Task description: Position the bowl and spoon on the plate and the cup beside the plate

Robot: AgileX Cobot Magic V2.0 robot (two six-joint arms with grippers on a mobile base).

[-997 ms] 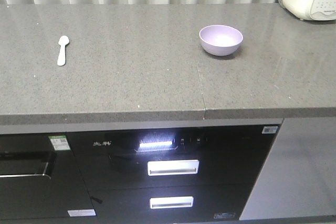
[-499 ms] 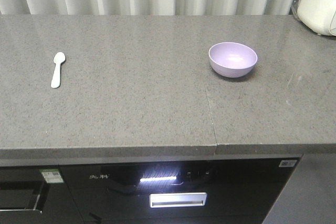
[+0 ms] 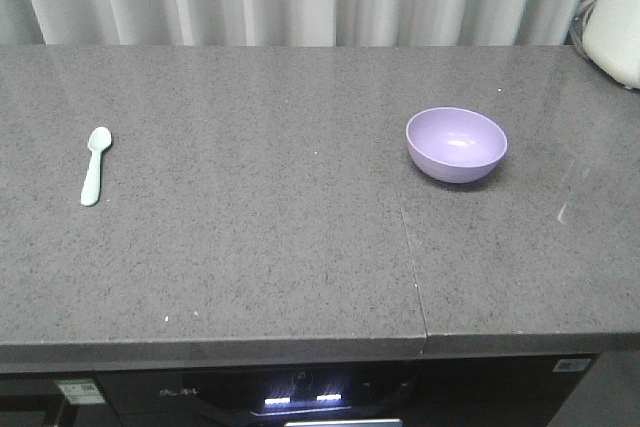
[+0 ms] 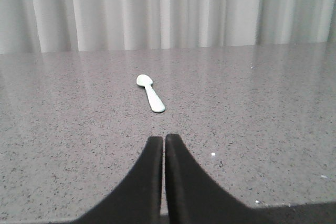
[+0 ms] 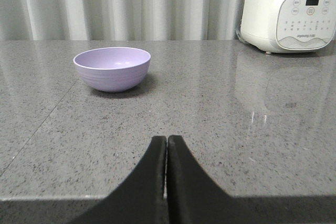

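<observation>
Lying left on counter [image 3: 250, 257], spoon [image 3: 94, 169] runs near-far, scoop end far (bowl [image 3: 456, 143] at right); left gripper [image 4: 164, 140] and right gripper [image 5: 167, 140] fingers pressed together.

We find the white plastic kitchen appliance [image 3: 615, 32] cut by the front view's right edge, its top cropped in the right wrist view; its button labels are too small to read.

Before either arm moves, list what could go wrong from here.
1. The spoon lies flat on the countertop; the left gripper, shut now, could push it along instead of pinching it.
2. The bowl is smooth and round; the right gripper may slip off its rim.
3. No plate or cup shows in any view, so the placing spot is unknown.
</observation>
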